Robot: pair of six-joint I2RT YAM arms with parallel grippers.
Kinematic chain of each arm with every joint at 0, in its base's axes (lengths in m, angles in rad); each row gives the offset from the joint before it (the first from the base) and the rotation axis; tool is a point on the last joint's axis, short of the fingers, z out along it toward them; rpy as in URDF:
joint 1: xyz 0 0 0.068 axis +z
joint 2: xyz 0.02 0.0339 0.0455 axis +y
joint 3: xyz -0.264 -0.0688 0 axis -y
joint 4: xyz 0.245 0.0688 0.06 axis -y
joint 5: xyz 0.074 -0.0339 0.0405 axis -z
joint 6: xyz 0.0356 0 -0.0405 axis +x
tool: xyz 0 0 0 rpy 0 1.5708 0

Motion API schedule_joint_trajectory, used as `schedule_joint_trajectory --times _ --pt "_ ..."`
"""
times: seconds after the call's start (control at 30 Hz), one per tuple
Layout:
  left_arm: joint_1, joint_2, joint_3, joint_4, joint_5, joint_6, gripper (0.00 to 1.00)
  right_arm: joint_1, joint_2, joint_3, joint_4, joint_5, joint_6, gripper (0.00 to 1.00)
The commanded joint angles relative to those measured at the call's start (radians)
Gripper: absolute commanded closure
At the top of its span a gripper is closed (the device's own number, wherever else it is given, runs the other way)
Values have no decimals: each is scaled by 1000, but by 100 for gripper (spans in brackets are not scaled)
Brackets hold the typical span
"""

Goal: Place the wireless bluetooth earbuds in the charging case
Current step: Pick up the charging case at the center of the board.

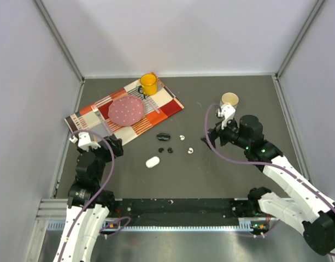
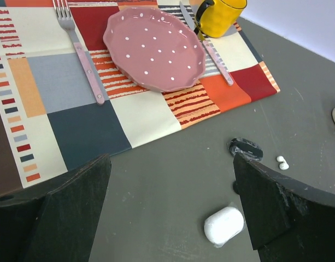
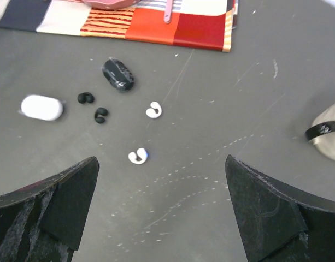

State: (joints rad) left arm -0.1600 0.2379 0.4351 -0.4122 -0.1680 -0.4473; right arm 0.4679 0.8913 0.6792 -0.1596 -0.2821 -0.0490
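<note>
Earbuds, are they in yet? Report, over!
Left gripper open, right gripper open, both empty. Four earbuds loose on table, outside cases. Nothing blocking them.

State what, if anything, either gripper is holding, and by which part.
Nothing is held. The left gripper and the right gripper are both open and empty; the earbuds lie loose on the table.
</note>
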Motion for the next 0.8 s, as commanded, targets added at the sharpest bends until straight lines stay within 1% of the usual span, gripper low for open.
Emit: schedule_joint_trajectory --times 0.0,0.07,0.13,0.17,0.23,0.33,0.37,0.4,0.57,0.63,0.73,0.77 --pt "-3 -6 1 39 12 -8 1 12 18 72 -8 -69 -254 1" --pt "-1 -5 1 46 34 -10 1 27 26 76 3 -106 -351 1" --pt "-3 0 5 58 79 13 1 31 40 88 5 -129 -393 1" --pt "-3 1 8 59 128 30 1 32 60 94 2 -131 -406 1" --pt "-1 14 23 52 160 70 1 34 83 121 -1 -143 -407 1" --pt "-3 27 19 58 162 88 1 35 149 157 11 -146 -368 1" --pt "-1 32 22 52 206 105 1 38 190 172 -4 -182 -379 1" --pt "-1 44 24 49 215 117 1 50 207 198 -20 -199 -396 1" --pt "-1 74 10 72 185 94 1 109 302 226 -43 -207 -526 2" --pt "-1 90 17 62 185 96 1 123 360 247 -44 -215 -528 6" --pt "0 106 19 62 197 96 1 149 443 279 -38 -230 -532 8" --pt "0 112 19 64 199 96 1 153 468 287 -9 -241 -525 9"
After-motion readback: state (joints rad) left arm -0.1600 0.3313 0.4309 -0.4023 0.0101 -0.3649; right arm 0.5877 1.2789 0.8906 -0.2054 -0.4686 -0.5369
